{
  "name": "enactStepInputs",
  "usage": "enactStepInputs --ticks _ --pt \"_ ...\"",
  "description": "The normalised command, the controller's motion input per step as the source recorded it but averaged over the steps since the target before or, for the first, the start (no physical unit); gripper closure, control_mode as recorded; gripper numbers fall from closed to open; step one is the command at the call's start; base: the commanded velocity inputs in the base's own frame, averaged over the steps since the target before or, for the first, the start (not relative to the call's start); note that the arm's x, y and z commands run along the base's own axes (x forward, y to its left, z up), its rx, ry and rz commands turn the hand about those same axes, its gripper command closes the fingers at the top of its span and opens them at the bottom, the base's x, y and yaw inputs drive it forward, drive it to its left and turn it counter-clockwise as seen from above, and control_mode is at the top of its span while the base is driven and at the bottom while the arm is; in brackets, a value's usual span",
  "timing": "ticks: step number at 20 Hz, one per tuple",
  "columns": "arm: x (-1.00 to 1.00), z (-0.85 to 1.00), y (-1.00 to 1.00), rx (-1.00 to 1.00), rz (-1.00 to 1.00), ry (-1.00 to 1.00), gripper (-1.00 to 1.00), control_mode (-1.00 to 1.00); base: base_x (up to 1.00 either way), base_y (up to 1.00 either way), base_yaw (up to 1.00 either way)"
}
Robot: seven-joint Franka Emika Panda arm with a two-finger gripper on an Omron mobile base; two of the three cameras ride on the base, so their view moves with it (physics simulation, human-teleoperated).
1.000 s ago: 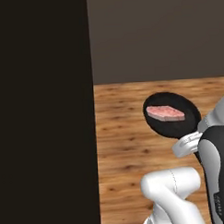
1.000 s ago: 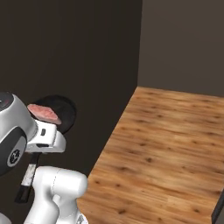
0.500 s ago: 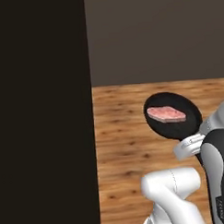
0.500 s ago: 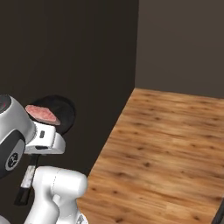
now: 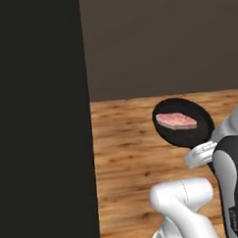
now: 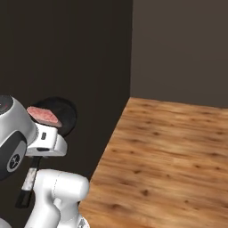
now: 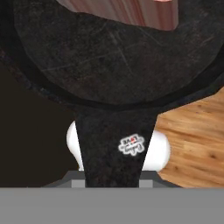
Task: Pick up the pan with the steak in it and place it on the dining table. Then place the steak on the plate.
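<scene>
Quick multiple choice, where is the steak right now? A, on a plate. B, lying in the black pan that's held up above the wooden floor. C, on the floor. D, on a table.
B: the steak lies inside the pan, which sits raised over the wooden floor, its handle running back toward the hand camera.

In the hand view the pink-red slab of steak is cut off by the top edge. The round black frying pan's handle is held between the gripper's fingers.
</scene>
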Motion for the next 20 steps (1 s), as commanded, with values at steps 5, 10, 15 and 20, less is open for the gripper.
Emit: enactStepInputs --ticks 5,10,15,20 --pt "0.0 0.0 0.0 0.0 0.0 0.0 1.0 1.0 1.0 0.29 -0.09" --pt "0.0 0.0 0.0 0.0 0.0 0.0 1.0 1.0 1.0 0.28 -0.09" --pt "0.0 0.0 0.0 0.0 0.0 0.0 1.0 1.0 1.0 0.22 -0.08" --pt "0.0 0.0 0.0 0.0 0.0 0.0 1.0 1.0 1.0 0.01 -0.06"
